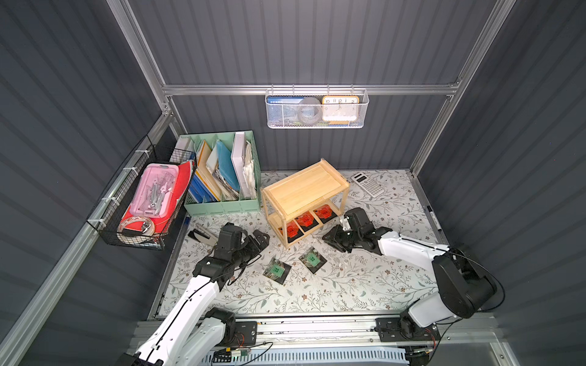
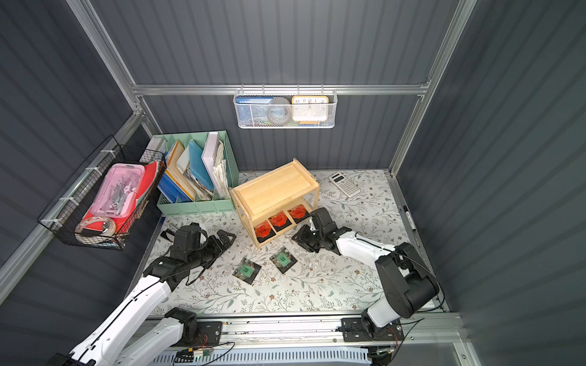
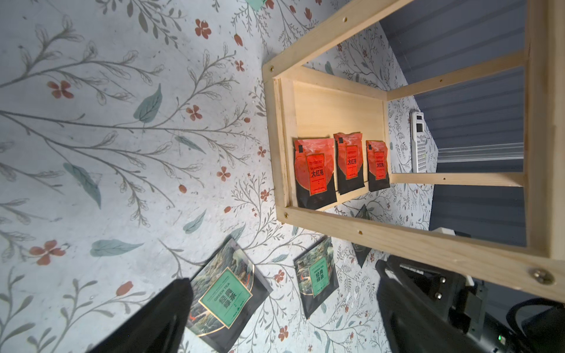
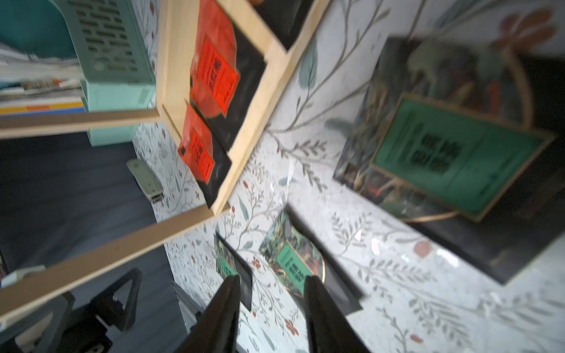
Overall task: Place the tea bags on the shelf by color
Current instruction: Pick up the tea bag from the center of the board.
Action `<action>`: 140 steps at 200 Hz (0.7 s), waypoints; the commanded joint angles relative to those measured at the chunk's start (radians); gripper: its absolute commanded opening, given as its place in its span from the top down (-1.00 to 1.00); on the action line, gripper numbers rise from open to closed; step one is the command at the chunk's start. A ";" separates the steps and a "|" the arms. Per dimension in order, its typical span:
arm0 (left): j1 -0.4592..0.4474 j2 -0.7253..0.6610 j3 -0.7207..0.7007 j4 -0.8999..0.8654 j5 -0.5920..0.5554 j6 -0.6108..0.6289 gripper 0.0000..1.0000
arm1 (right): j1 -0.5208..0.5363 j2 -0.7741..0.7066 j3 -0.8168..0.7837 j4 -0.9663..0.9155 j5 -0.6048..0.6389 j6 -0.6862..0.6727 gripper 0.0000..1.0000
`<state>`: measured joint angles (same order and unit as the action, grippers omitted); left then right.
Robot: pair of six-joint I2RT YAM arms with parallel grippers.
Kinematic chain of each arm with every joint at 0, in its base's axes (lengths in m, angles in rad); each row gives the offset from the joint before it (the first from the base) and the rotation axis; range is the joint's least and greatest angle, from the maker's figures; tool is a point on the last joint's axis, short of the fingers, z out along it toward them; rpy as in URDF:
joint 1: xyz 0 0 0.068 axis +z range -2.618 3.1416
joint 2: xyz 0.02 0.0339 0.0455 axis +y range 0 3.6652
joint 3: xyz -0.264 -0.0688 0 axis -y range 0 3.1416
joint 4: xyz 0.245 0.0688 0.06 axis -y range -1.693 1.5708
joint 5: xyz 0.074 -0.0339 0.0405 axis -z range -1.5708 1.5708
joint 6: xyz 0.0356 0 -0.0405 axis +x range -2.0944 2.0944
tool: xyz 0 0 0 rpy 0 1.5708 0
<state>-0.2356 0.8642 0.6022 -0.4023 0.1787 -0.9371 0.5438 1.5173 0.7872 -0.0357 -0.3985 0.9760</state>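
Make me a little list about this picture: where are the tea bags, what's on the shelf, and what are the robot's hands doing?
orange-red tea bags: three, in a row on the lower tier of the shelf
shelf top tier: no tea bags on it
green tea bags: two lie on the table in front of the shelf
third green tea bag: on the table too, seen only in the right wrist view
left gripper: open, holding nothing
right gripper: open, holding nothing
left to do: green ones not yet on the shelf

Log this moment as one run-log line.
orange-red tea bags: three on shelf lower tier | green tea bags: on table | left end effector: open | right end effector: open
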 commanded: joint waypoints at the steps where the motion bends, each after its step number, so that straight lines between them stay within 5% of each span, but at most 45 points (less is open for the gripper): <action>1: 0.004 -0.030 -0.030 0.004 0.039 -0.042 -1.00 | 0.054 -0.037 -0.056 0.040 -0.029 0.021 0.20; 62: 0.004 -0.061 -0.142 0.099 0.129 -0.120 -1.00 | 0.201 -0.078 -0.121 0.128 -0.050 0.062 0.20; 140: 0.004 0.062 -0.189 0.213 0.224 -0.095 -1.00 | 0.309 0.092 -0.009 0.184 -0.035 0.073 0.22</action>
<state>-0.2356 0.9112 0.4332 -0.2390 0.3454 -1.0420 0.8326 1.5608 0.7303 0.1230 -0.4419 1.0389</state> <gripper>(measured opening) 0.997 0.390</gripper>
